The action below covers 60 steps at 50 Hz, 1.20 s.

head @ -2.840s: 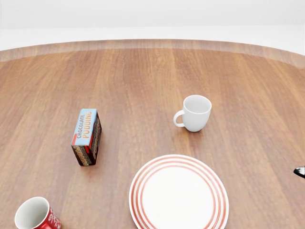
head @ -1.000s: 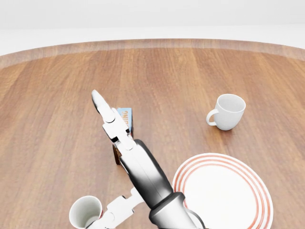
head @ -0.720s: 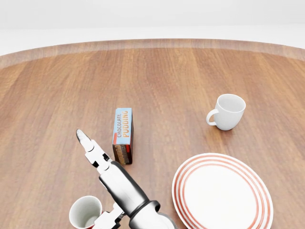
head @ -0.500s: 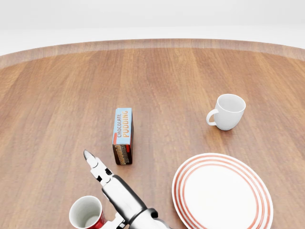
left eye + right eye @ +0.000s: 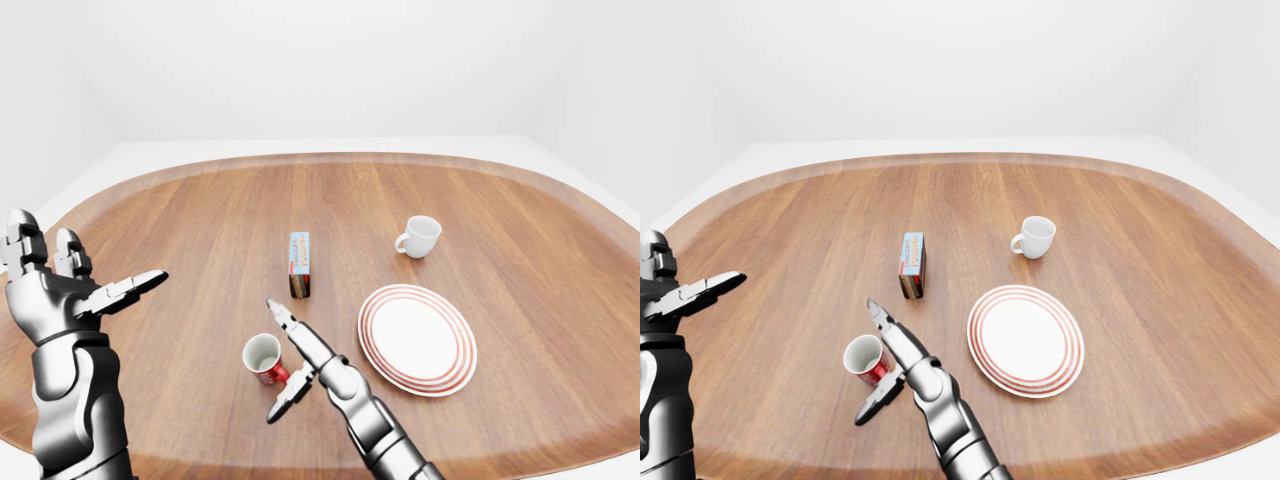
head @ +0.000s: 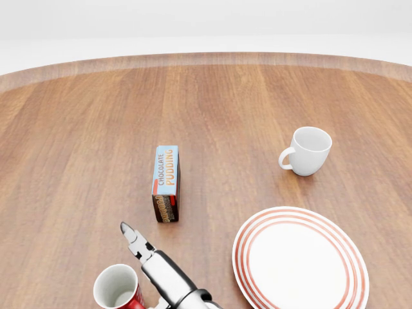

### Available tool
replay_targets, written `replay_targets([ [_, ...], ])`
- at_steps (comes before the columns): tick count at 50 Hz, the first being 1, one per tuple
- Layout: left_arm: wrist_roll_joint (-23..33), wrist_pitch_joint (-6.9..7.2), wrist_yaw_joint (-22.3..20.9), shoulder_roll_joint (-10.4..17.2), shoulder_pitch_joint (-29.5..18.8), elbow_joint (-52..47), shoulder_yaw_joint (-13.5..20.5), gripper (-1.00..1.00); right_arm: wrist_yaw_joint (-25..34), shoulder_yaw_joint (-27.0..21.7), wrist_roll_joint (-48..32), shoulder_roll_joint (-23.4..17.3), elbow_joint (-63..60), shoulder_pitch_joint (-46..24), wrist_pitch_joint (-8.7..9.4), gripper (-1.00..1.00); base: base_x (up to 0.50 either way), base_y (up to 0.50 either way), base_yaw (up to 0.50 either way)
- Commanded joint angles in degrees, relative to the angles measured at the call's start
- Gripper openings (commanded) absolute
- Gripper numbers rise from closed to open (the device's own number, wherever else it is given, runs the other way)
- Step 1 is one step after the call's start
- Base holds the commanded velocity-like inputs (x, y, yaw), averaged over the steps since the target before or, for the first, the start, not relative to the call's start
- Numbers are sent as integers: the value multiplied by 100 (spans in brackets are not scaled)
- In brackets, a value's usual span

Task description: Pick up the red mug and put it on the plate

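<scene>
Right hand (image 5: 300, 355) lowered | fingers (image 5: 283, 317) spread beside red mug (image 5: 264, 358)

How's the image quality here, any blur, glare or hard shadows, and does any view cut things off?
All three views are sharp, evenly lit, no glare, only faint shadows under the objects. The head view crops the red mug and right hand at its bottom edge. The left-eye view is wider, showing the whole table, plate and raised left hand.
</scene>
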Motion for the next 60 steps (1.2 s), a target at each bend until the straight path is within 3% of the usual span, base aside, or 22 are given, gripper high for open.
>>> replay_targets([
  [1,1,0,-3,-6,7,-23,4,100,-52,-140,-55,74,504,-159,-210,100,0,0,0],
  [7,-1,0,-1,-10,9,-52,7,100,-145,-307,-114,179,1133,-504,-376,100,0,0,0],
  [36,13,0,-16,-21,3,9,-19,100,-714,-1190,-220,381,3997,-2079,-376,100,0,0,0],
  [53,7,0,-7,-15,-9,43,-34,100,-748,-1301,-277,386,4284,-2191,-376,100,0,0,0],
  [54,9,0,-7,-15,-7,41,-36,100,-752,-1304,-277,381,4300,-2194,-376,20,0,0,0],
  [55,9,0,-7,-15,-8,41,-36,100,-755,-1307,-278,382,4299,-2195,-376,-74,0,0,0],
  [56,7,0,-6,-14,-10,41,-34,100,-750,-1309,-277,382,4301,-2197,-376,-100,0,0,0],
  [60,6,0,-8,-13,-11,47,-36,100,-759,-1310,-293,381,4334,-2202,-376,-100,0,0,0],
])
